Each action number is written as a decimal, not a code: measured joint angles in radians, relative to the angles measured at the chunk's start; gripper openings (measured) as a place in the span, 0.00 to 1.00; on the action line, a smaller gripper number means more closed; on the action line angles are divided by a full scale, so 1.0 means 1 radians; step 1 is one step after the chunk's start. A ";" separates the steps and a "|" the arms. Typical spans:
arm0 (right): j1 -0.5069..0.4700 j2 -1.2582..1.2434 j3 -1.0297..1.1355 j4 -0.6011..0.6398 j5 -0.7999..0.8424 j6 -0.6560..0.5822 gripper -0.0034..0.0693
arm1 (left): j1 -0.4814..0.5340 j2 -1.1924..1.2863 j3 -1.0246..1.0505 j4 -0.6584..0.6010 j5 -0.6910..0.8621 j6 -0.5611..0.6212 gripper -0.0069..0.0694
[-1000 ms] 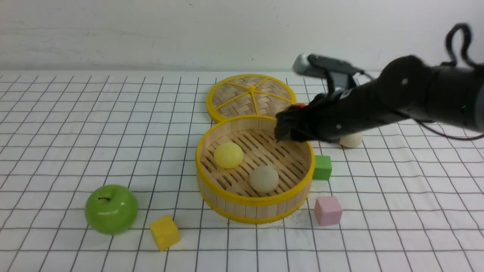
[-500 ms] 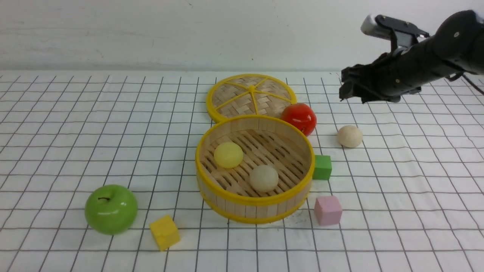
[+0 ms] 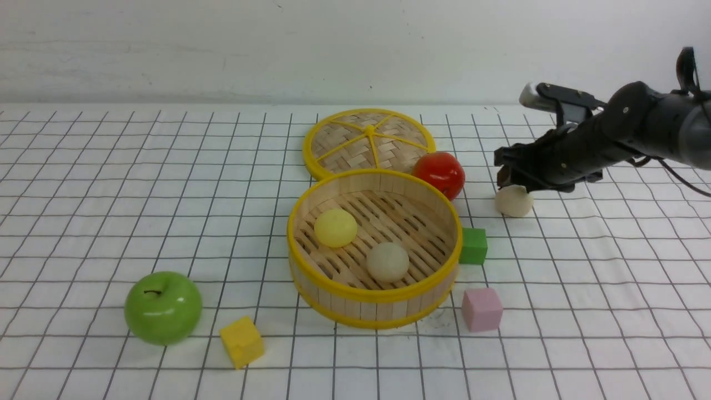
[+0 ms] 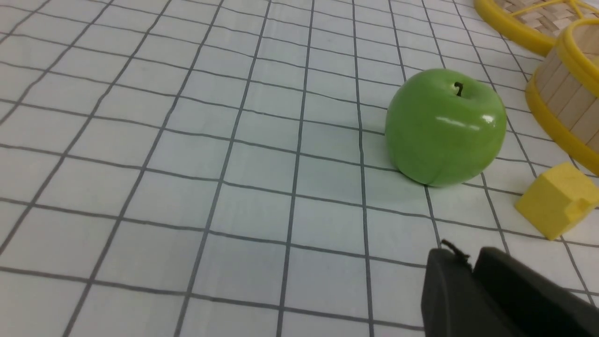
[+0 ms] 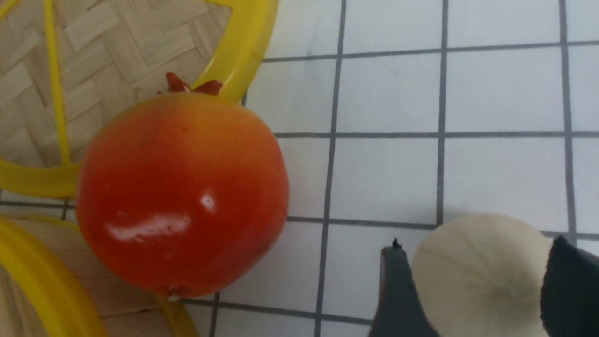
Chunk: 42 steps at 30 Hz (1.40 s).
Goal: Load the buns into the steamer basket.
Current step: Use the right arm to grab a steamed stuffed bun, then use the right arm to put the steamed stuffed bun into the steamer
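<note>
The steamer basket stands mid-table with a pale yellow bun and a beige bun on its slatted floor. A third, cream bun lies on the cloth to the basket's right, past the pomegranate. My right gripper is down over that bun. In the right wrist view its open fingers straddle the bun, one on each side. My left gripper shows only in the left wrist view, fingers together, low over the cloth near the apple, holding nothing.
A woven lid lies behind the basket, with a red pomegranate at its right edge. A green apple and a yellow cube sit front left. A green cube and a pink cube sit right of the basket.
My right arm left the basket's far rim, swung up and right, then came down over the cream bun on the cloth. Both buns in the basket have stayed put.
</note>
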<state>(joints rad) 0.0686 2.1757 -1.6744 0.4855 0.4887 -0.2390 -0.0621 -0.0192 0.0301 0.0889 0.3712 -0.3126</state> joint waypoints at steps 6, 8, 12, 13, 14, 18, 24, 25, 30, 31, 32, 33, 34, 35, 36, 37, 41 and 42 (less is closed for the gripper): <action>-0.013 0.029 -0.002 0.005 0.001 0.000 0.31 | 0.000 0.000 0.000 0.000 0.000 0.000 0.19; -0.016 0.029 -0.002 0.011 0.005 0.000 0.20 | 0.000 0.000 0.000 0.000 0.000 0.000 0.19; -0.017 0.014 -0.002 0.021 0.037 0.000 0.06 | 0.000 0.000 0.000 0.000 0.000 0.000 0.20; -0.017 0.002 -0.002 0.022 0.054 0.000 0.06 | 0.000 0.000 0.000 0.000 0.000 0.000 0.20; -0.017 -0.008 -0.002 0.026 0.066 0.000 0.06 | 0.000 0.000 0.000 0.000 0.000 0.000 0.20; -0.015 -0.081 -0.002 0.062 0.131 0.001 0.06 | 0.000 0.000 0.000 0.000 0.000 0.000 0.20; 0.033 -0.200 -0.002 0.121 0.192 0.000 0.06 | 0.000 0.000 0.000 0.000 0.000 0.000 0.21; 0.048 -0.215 -0.002 0.126 0.204 -0.001 0.06 | 0.000 0.000 0.000 0.000 0.000 0.000 0.21; 0.144 -0.230 -0.002 0.125 0.248 -0.026 0.06 | 0.000 0.000 0.000 0.000 0.000 0.000 0.21; 0.148 -0.229 -0.002 0.123 0.250 -0.032 0.06 | 0.000 0.000 0.000 0.000 0.000 0.000 0.21; 0.186 -0.218 -0.002 0.112 0.259 -0.044 0.06 | 0.000 0.000 0.000 0.000 0.000 0.000 0.21; 0.209 -0.209 -0.002 0.105 0.259 -0.046 0.06 | 0.000 0.000 0.000 0.000 0.000 0.000 0.21; 0.233 -0.198 -0.002 0.098 0.252 -0.046 0.07 | 0.000 0.000 0.000 0.000 0.000 0.000 0.21; 0.248 -0.185 -0.002 0.093 0.242 -0.045 0.07 | 0.000 0.000 0.000 0.000 0.000 0.000 0.21; 0.261 -0.174 -0.002 0.085 0.227 -0.041 0.08 | 0.000 0.000 0.000 0.000 0.000 0.000 0.21; 0.275 -0.161 -0.002 0.078 0.211 -0.036 0.09 | 0.000 0.000 0.000 0.000 0.000 0.000 0.21; 0.303 -0.104 -0.002 0.055 0.135 0.011 0.15 | 0.000 0.000 0.000 0.000 0.000 0.000 0.22; 0.305 -0.092 -0.002 0.054 0.118 0.020 0.19 | 0.000 0.000 0.000 0.000 0.000 0.000 0.22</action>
<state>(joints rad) 0.3741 2.0840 -1.6762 0.5396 0.6070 -0.2185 -0.0621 -0.0192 0.0306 0.0889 0.3712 -0.3126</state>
